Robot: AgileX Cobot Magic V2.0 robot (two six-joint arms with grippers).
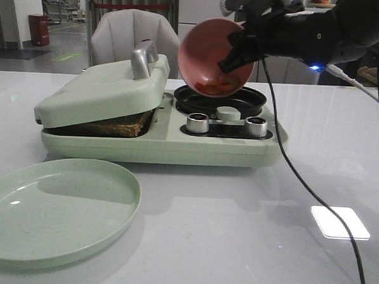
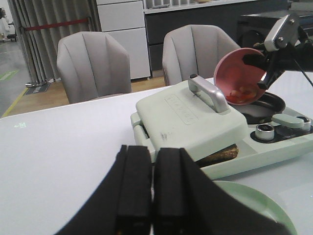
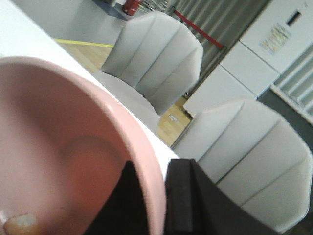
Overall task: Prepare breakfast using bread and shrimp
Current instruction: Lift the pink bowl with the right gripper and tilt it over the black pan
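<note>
front view: right gripper (image 1: 235, 52) pinches rim of pink bowl (image 1: 210, 54), bowl tipped steeply, mouth facing down toward black round pan (image 1: 219, 100) on the green breakfast machine (image 1: 164, 137).
shrimp: orange-red bits (image 1: 216, 86) sit at bowl's low lip, just above pan; not yet in it, looks like.
bread: slice (image 1: 117, 124) under the part-closed sandwich lid (image 1: 103, 90), crust edge showing.
plate: green plate (image 1: 52, 208) near front edge of table, left side, nothing on it.
left wrist view: left gripper (image 2: 152, 181) fingers pressed together, holding nothing, hovering well back from machine. Bowl (image 2: 242, 73) seen over pan (image 2: 266, 105), shrimp (image 2: 239, 95) pooled at low side.
right wrist view: fingers (image 3: 183, 196) clamp either side of bowl wall (image 3: 122, 127); one pale piece (image 3: 19, 223) low in bowl.
step in hand: pour shrimp into pan.
do it well: keep lip centred over pan, tilt slow so pcs slide not bounce; stay off the knobs (image 1: 197, 123) & pan rim; a small shake if any stick.
risk: pcs landing on machine top or table; rim grip could slip if tilted fast.
</note>
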